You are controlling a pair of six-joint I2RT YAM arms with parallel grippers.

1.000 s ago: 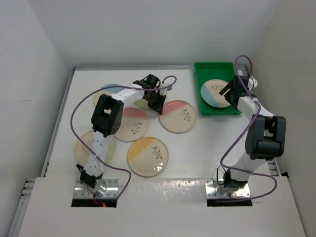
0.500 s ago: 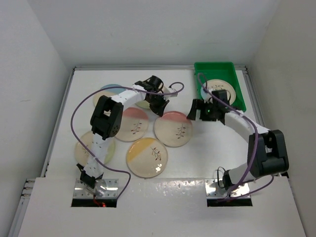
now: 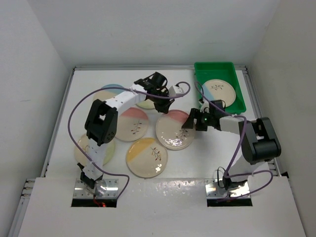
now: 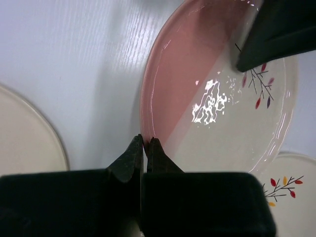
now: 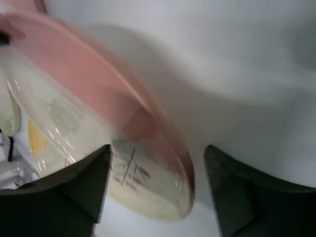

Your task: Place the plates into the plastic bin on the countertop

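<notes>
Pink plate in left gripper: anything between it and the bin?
No loose object. Only the right gripper, open around the pink plate's bin-side edge, sits on that line. The green bin already holds a blue plate.

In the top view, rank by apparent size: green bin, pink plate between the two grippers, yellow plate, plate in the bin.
Largest: green bin.
Next: pink plate and yellow plate, alike, unranked.
Smallest-looking: plate in the bin, though it sits farther away.
</notes>
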